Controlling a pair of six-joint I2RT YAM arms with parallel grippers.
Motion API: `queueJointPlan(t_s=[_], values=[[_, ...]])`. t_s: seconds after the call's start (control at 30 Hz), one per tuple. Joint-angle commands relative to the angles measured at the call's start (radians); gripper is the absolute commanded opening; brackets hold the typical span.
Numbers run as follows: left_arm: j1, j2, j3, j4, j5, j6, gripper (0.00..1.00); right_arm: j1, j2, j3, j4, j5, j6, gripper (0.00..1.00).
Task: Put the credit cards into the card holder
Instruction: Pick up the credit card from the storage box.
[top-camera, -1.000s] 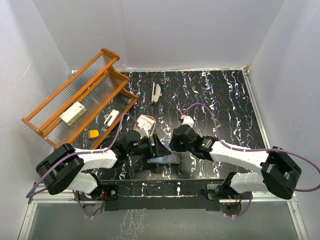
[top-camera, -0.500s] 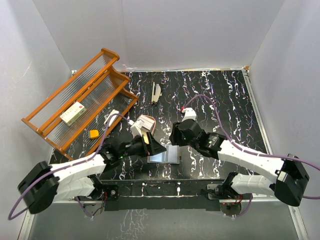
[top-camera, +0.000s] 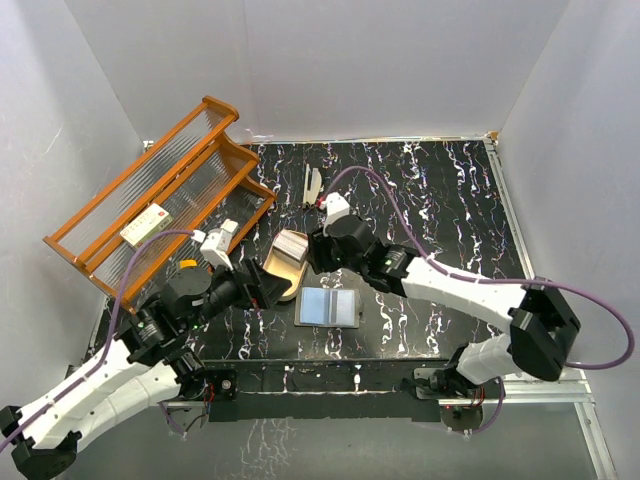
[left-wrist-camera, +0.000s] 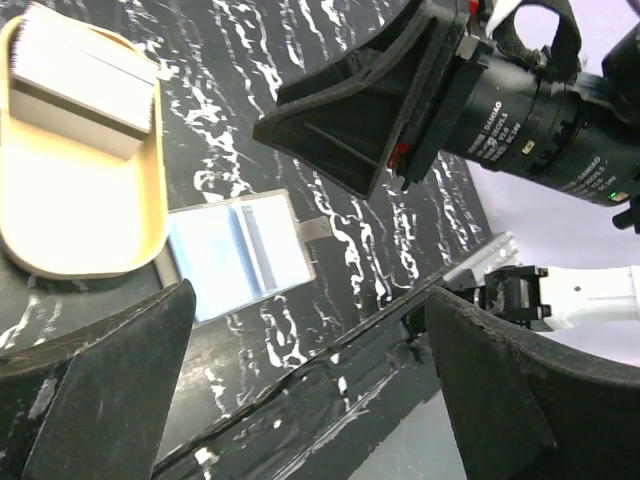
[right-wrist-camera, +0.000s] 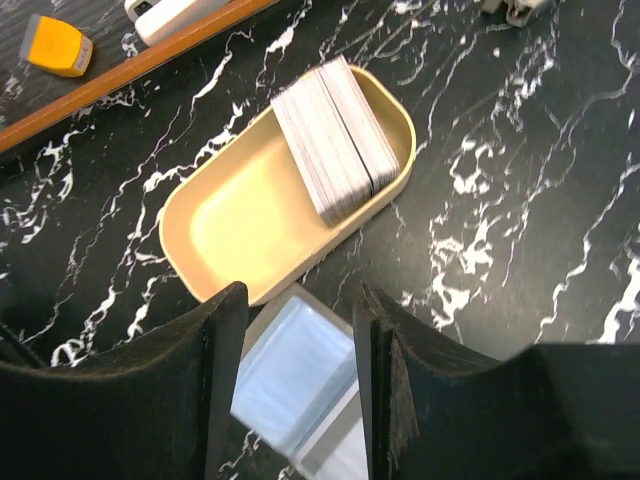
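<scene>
Card holder (top-camera: 328, 307) lying open on the marbled table (top-camera: 440, 200), near its front edge, just beside the tan tray (right-wrist-camera: 235, 230). We are losing its lower part behind the fingers of the right gripper (right-wrist-camera: 300, 300) in the right wrist view; overhead is showing it whole. Credit cards (right-wrist-camera: 335, 135) are sitting stacked at the tray's far end. Left gripper (left-wrist-camera: 310, 290) is hanging wide apart, empty; right jaws are standing apart, gripping nothing. Bare marble is running right of the holder.
</scene>
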Motion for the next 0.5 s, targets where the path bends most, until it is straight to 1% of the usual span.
queueJointPlan(t_s=[0.0, 0.17, 0.33, 0.47], values=[[-0.002, -0.033, 0.084, -0.25, -0.107, 0.108, 0.99, 0.005, 0.076, 0.122, 0.1, 0.022, -0.158, 0.45], [-0.002, -0.096, 0.095, -0.322, -0.16, 0.136, 0.99, 0.022, 0.185, 0.233, 0.055, 0.042, -0.193, 0.48], [-0.002, -0.171, 0.071, -0.302, -0.152, 0.152, 0.99, 0.063, 0.292, 0.296, 0.036, 0.119, -0.229, 0.52], [-0.002, -0.193, 0.101, -0.331, -0.176, 0.161, 0.99, 0.068, 0.384, 0.371, -0.009, 0.173, -0.267, 0.54]])
